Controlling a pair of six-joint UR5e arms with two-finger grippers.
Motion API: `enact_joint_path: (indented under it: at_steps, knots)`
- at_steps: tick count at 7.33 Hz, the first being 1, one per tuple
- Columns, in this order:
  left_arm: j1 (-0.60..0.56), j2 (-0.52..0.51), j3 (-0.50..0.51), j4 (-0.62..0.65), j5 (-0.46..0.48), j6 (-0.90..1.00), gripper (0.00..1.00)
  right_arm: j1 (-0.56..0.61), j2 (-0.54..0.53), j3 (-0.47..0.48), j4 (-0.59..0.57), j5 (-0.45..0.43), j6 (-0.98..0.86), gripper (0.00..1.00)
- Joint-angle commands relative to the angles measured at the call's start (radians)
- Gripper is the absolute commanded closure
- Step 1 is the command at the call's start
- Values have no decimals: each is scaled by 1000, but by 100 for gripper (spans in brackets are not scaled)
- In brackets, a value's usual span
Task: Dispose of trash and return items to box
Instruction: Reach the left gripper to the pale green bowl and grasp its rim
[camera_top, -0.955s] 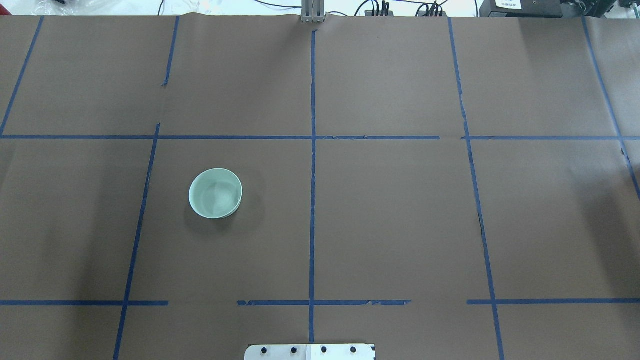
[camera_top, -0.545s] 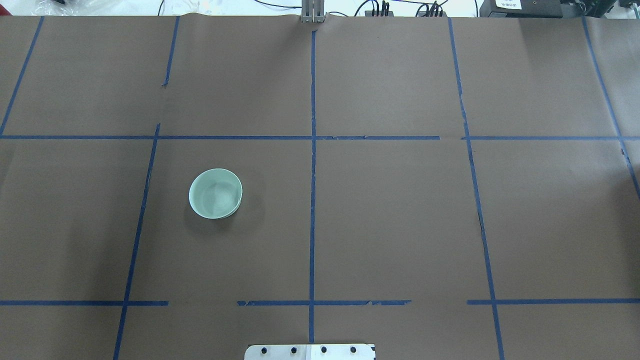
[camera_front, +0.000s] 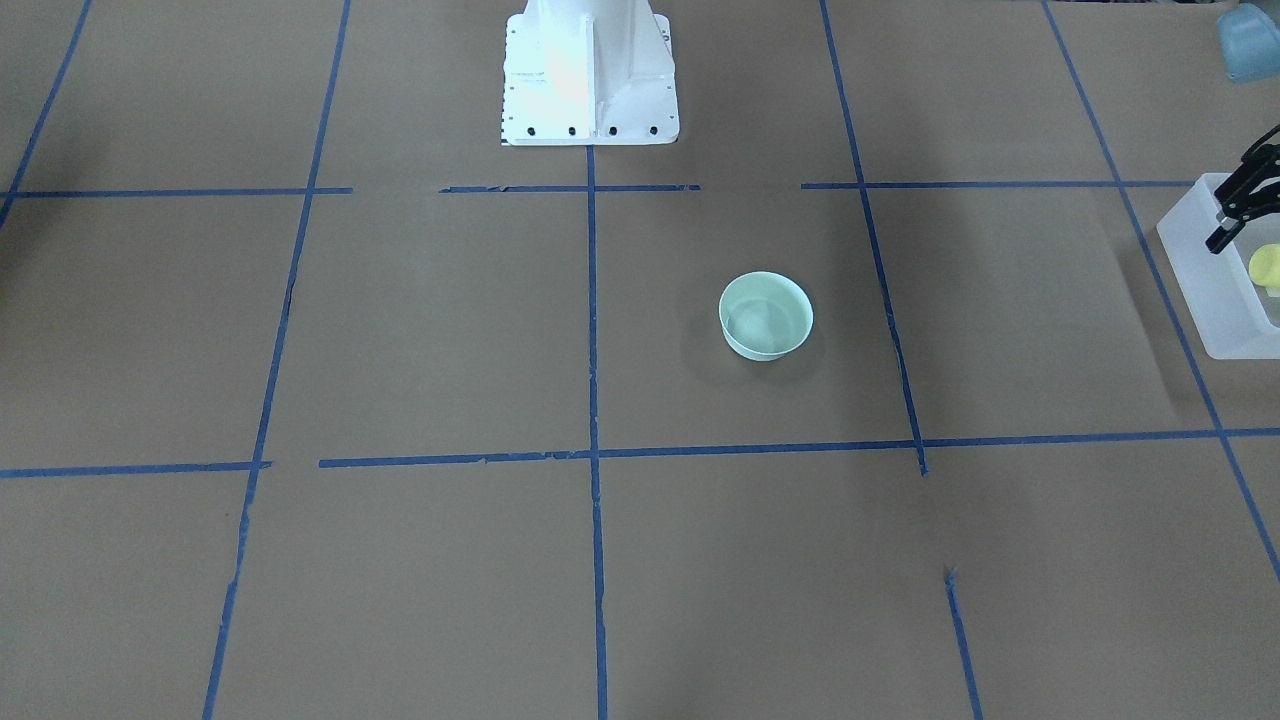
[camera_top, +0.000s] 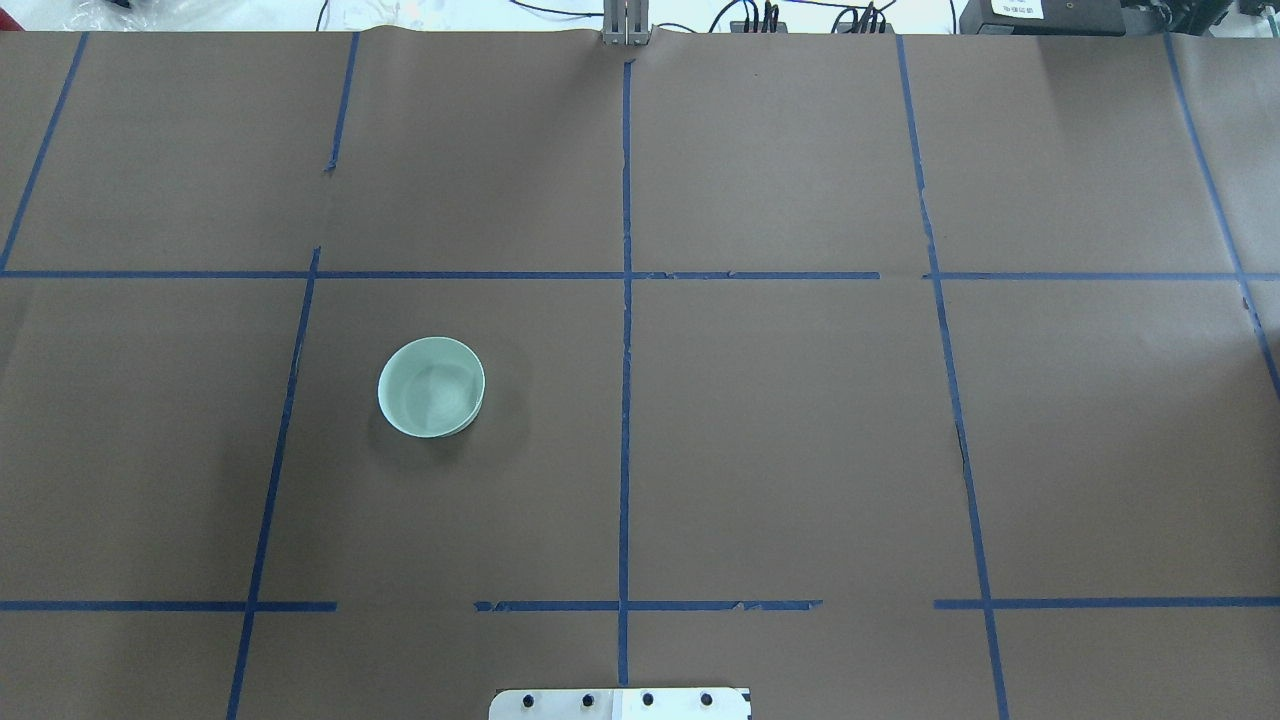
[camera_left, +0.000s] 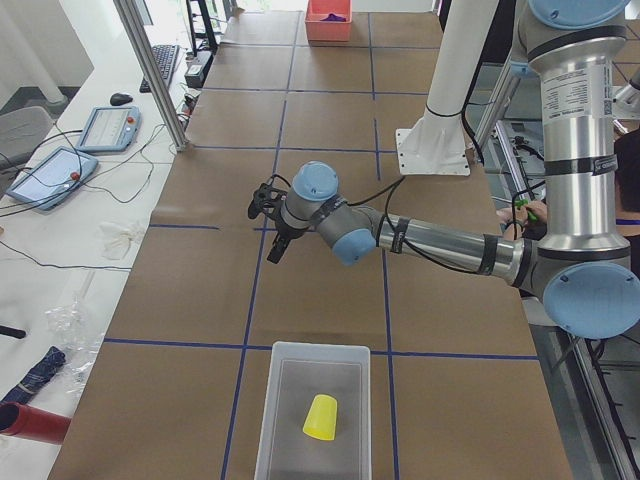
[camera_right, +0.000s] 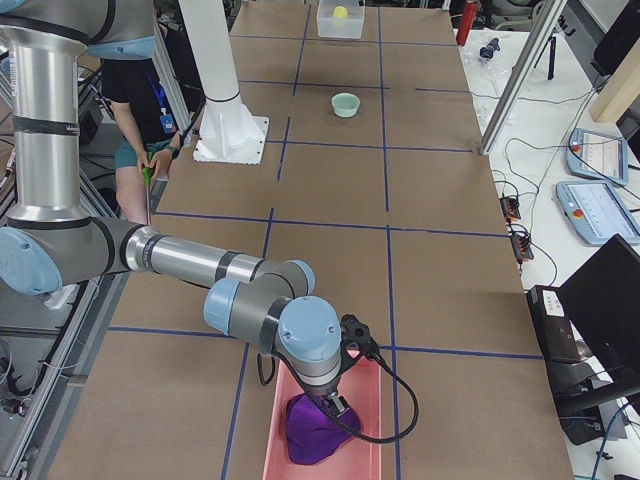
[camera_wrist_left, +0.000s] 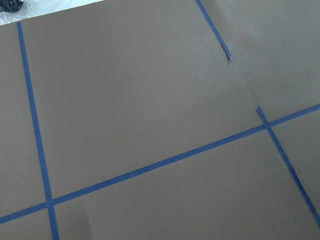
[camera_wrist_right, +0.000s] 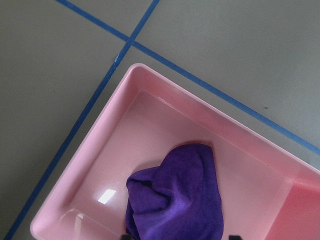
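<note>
Nothing has shifted on the overhead view vs 1 s ago: the bowl (camera_top: 431, 386) sits upright on the same spot of the table (camera_top: 800, 450), on the robot's left half, w/ no arm near it. The cup (camera_left: 321, 417) already lies on its side in the box (camera_left: 266, 430) at the table's left end, so the bowl is the item left to return, and it's well apart from the box. The left gripper (camera_left: 272, 228) hangs above the table near the box. It's cut off at the front view's edge and its wrist cam shows only paper and tape, but its jaws are apart. The right gripper (camera_right: 338, 403) is at the other end, high over the pink bin (camera_wrist_right: 100, 145), tips spread wide either side of the purple cloth (camera_wrist_right: 175, 200) resting in it, so not clamped on it afaict. Risks, imo: if those tips dip and rise w/ a fold snagged, the cloth comes back out of the bin. The bowl has a thin, smooth rim, so a shallow or off-centre pinch could let it slip, skid or tip. On the drop, low walls + the cup lying inside mean the bowl could land on the cup, sit crooked or bounce out
</note>
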Motion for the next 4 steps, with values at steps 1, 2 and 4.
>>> enact_joint_path:
  at_steps: [1,2,4]
  knots:
    - [183,-42,-62,15,99,-161,0,0,-18,0,31,34,63,0]
    - [249,-123,-80,120,153,-260,0,-2,-23,0,33,48,95,0]
    - [416,-255,-88,282,281,-552,11,0,-43,3,76,49,193,0]
